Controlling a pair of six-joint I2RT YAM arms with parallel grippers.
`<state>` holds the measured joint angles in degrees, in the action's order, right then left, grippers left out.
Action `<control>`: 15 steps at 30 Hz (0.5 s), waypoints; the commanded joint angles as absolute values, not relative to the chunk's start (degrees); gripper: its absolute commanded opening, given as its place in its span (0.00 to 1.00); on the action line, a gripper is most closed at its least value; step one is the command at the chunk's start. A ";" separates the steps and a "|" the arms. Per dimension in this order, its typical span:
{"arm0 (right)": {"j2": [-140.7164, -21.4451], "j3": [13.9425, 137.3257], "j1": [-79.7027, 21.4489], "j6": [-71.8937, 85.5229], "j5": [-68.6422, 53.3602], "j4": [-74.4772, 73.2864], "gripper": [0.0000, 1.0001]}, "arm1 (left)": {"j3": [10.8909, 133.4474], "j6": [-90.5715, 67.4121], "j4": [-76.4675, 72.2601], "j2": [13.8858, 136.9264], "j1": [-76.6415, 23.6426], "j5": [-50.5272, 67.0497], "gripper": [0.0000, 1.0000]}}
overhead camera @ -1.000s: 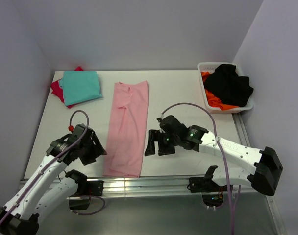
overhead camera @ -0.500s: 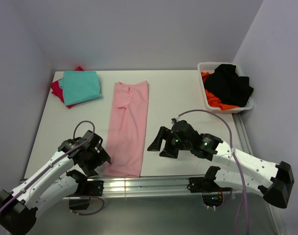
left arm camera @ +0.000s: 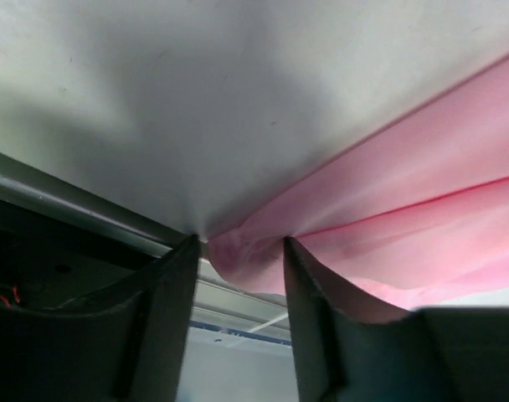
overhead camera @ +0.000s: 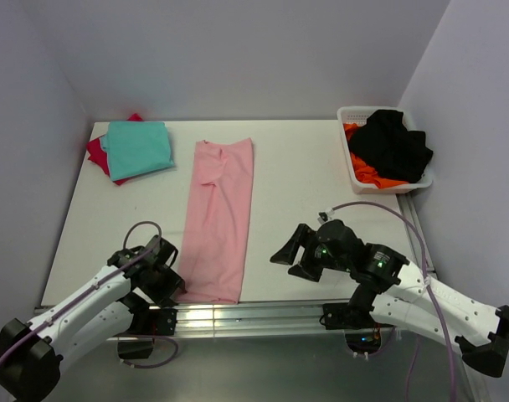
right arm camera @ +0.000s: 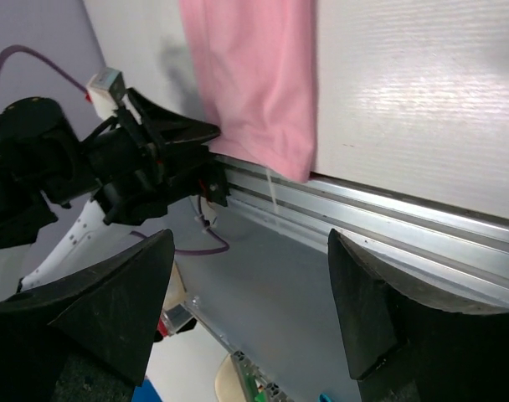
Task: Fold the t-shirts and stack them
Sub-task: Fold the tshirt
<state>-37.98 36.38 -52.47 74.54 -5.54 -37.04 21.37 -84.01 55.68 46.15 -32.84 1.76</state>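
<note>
The light pink t-shirt [overhead camera: 221,218] lies as a long narrow strip running from the table's back to its near edge. My left gripper [overhead camera: 174,287] is at its near-left corner. In the left wrist view the gripper [left arm camera: 240,243] is open, and its fingertips stand on either side of the bunched pink corner [left arm camera: 246,255] at the table edge. My right gripper [overhead camera: 290,256] is wide open and empty, to the right of the shirt's near end and apart from it; in its own view [right arm camera: 250,310] the pink hem [right arm camera: 263,109] lies ahead. The teal shirt [overhead camera: 138,147] lies folded on the red/magenta one [overhead camera: 95,152] at the back left.
A white basket [overhead camera: 352,117] with black and orange clothes stands at the back right. A metal rail [overhead camera: 263,314] runs along the table's near edge. Walls close the left, back and right sides.
My left gripper has moved down toward the near edge, to the pink shirt's near-left corner. My right arm has drawn back to the right and toward the near edge. The shirts have not moved.
</note>
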 commanded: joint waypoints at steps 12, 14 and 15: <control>-58.31 28.91 -61.25 82.44 -6.77 -14.01 0.77 | 19.07 -84.11 48.60 49.57 -33.57 0.27 0.24; -63.52 31.81 -64.15 82.97 -6.94 -11.53 0.77 | 20.21 -83.59 49.13 50.36 -33.66 0.26 0.19; -68.16 33.03 -65.03 82.71 -7.38 -9.77 0.76 | 20.65 -83.50 49.22 50.62 -33.58 0.26 0.18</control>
<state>-61.71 29.41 -62.46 80.58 -7.16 -19.75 20.97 -84.23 54.94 48.95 -33.47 5.89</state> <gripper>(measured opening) 0.767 0.201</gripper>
